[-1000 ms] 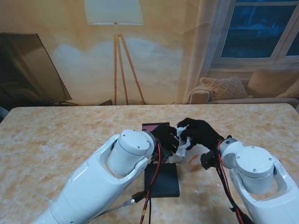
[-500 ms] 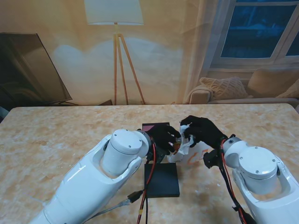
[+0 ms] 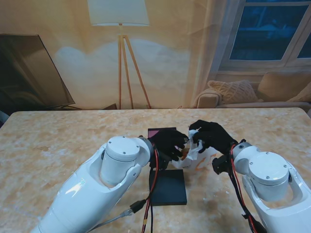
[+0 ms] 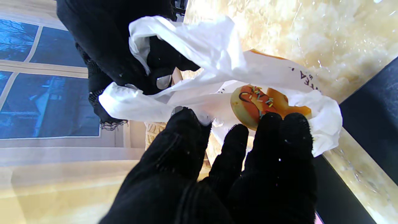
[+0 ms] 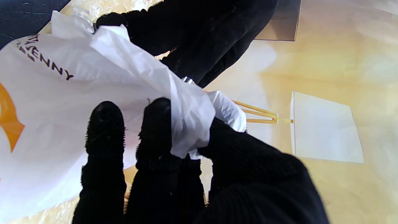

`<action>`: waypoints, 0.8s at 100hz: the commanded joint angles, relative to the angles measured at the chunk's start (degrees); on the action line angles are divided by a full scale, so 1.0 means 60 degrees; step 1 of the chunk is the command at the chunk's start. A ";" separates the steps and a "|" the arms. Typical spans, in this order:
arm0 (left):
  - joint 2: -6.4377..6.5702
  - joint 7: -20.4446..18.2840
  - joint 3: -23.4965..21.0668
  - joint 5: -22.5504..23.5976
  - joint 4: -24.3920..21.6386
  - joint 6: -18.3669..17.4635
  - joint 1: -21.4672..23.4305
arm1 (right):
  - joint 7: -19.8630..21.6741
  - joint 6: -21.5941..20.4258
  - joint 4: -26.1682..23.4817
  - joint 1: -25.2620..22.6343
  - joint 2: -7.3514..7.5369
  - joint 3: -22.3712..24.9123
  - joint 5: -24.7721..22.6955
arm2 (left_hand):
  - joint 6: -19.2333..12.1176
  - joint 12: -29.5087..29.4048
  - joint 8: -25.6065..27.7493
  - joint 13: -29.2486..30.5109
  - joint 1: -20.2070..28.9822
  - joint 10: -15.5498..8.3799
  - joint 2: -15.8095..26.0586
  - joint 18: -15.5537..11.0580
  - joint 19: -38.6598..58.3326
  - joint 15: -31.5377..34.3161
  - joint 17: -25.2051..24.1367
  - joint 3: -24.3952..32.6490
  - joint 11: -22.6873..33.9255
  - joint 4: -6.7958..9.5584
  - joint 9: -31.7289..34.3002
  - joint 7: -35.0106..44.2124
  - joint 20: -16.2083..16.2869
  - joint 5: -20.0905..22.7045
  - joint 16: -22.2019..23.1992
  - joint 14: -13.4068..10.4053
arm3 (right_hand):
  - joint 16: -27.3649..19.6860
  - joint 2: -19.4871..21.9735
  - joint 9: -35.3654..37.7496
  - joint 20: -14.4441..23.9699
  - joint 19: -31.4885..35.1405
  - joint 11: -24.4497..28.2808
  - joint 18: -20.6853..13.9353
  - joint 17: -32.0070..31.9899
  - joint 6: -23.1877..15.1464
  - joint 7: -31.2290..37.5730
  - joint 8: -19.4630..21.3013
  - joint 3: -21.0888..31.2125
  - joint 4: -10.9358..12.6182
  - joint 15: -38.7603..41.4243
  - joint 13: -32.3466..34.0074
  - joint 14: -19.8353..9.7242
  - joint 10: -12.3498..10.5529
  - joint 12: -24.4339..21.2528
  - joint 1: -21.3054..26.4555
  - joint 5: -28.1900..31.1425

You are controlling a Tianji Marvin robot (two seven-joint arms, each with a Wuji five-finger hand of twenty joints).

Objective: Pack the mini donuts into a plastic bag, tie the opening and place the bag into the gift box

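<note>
1. The white plastic bag (image 3: 194,154) is sitting on the marble table (image 3: 58,141), just beyond the far right corner of the dark flat box (image 3: 168,187), and both black-gloved hands are meeting at it

2. The right hand (image 3: 210,136) is gripping the bag's upper edge: in its wrist view the fingers (image 5: 155,124) are closing over a bunched fold of the film (image 5: 186,124) with the thumb pressing from the other side, so the hand is shut on the bag, on the side away from the dark box

3. The left hand (image 3: 170,143) is reaching into the bag's mouth from the side nearer the dark box; in its wrist view the fingertips (image 4: 273,124) are touching a mini donut (image 4: 252,105) with orange icing and coloured sprinkles, which is lying inside the open bag (image 4: 217,56). Whether these fingers are actually pinching the donut or only resting against it I cannot tell

4. A second orange shape is showing just behind that donut, inside the bag, too hidden to make out

5. A pink-lined piece (image 3: 162,131) is lying on the table beyond the dark box, touching the left hand's far side in the stand view

6. Brown lettering (image 5: 46,60) and an orange mark are showing on the bag's outer face
</note>
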 commanded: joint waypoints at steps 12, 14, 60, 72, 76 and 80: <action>0.0088 -0.0474 -0.0091 -0.0353 -0.0135 -0.0170 0.0076 | 0.0176 -0.0011 -0.0050 -0.0058 -0.0071 0.0014 0.0074 | 0.0075 0.0038 -0.0077 -0.0080 0.0407 -0.0036 0.0688 0.0090 -0.0127 -0.0127 -0.0051 -0.0572 0.0060 0.0223 -0.0104 -0.0746 -0.0056 -0.0042 -0.0291 0.0141 | 0.0009 0.0387 -0.0022 0.0130 0.0118 0.0255 -0.0085 -0.0030 -0.0079 0.0359 0.0181 0.0008 0.0040 0.0221 -0.0025 -0.0244 -0.0394 0.0145 0.0087 -0.0001; 0.0097 -0.0505 -0.0101 -0.0389 -0.0132 -0.0170 0.0072 | 0.0181 -0.0020 -0.0049 -0.0059 -0.0070 0.0018 0.0072 | 0.0094 0.0054 -0.0065 -0.0065 0.0405 -0.0050 0.0696 0.0094 -0.0112 -0.0118 -0.0060 -0.0613 0.0079 0.0228 -0.0071 -0.0764 -0.0046 -0.0020 -0.0284 0.0191 | 0.0009 0.0380 -0.0021 0.0132 0.0117 0.0256 -0.0080 -0.0030 -0.0074 0.0356 0.0180 0.0010 0.0041 0.0222 -0.0024 -0.0248 -0.0401 0.0147 0.0090 -0.0005; 0.0480 -0.1292 0.0145 0.0601 0.0018 -0.0945 -0.0116 | 0.0129 -0.0114 -0.0057 -0.0098 -0.0070 0.0132 -0.0070 | -0.0649 0.0471 0.1198 0.0716 0.0406 -0.0870 0.0250 -0.0096 0.1438 0.1469 -0.0369 -0.1041 0.0271 0.0266 0.1248 -0.0172 0.1849 0.0896 0.2475 0.0047 | 0.0093 0.0394 -0.0051 0.0206 0.0144 0.0314 -0.0075 -0.0121 -0.0083 0.0374 0.0250 0.0035 0.0059 0.0386 -0.0092 -0.0234 -0.0398 0.0230 0.0063 -0.0011; 0.0504 -0.1272 0.0131 0.0708 0.0008 -0.1157 -0.0079 | 0.0091 -0.0133 -0.0080 -0.0119 -0.0080 0.0146 -0.0065 | -0.0744 0.0485 0.1255 0.0851 0.0410 -0.1061 0.0044 -0.0232 0.1247 0.0813 -0.0259 -0.0617 0.0355 0.0178 0.1100 0.0171 0.1935 0.0919 0.2138 -0.0216 | 0.0095 0.0404 -0.0047 0.0224 0.0150 0.0316 -0.0077 -0.0120 -0.0091 0.0369 0.0260 0.0039 0.0063 0.0391 -0.0096 -0.0238 -0.0398 0.0235 0.0057 -0.0013; 0.0500 -0.1218 0.0137 0.0775 0.0005 -0.1265 -0.0057 | 0.0070 -0.0133 -0.0091 -0.0127 -0.0085 0.0145 -0.0064 | -0.0757 0.0512 0.1280 0.1001 0.0411 -0.1029 -0.0036 -0.0286 0.1269 0.0821 -0.0119 -0.0546 0.0409 0.0169 0.1115 0.0247 0.1934 0.0930 0.2089 -0.0294 | 0.0095 0.0400 -0.0052 0.0229 0.0150 0.0314 -0.0076 -0.0120 -0.0087 0.0373 0.0266 0.0038 0.0063 0.0393 -0.0096 -0.0232 -0.0398 0.0237 0.0057 -0.0006; 0.0509 -0.1195 0.0132 0.0812 0.0003 -0.1364 -0.0038 | 0.0050 -0.0137 -0.0100 -0.0136 -0.0089 0.0147 -0.0067 | -0.0758 0.0527 0.1315 0.1072 0.0411 -0.1008 -0.0094 -0.0313 0.1287 0.0851 -0.0045 -0.0530 0.0436 0.0162 0.1097 0.0322 0.1929 0.0949 0.2077 -0.0298 | 0.0095 0.0401 -0.0051 0.0233 0.0150 0.0314 -0.0076 -0.0119 -0.0085 0.0371 0.0267 0.0040 0.0064 0.0392 -0.0097 -0.0240 -0.0398 0.0238 0.0058 -0.0009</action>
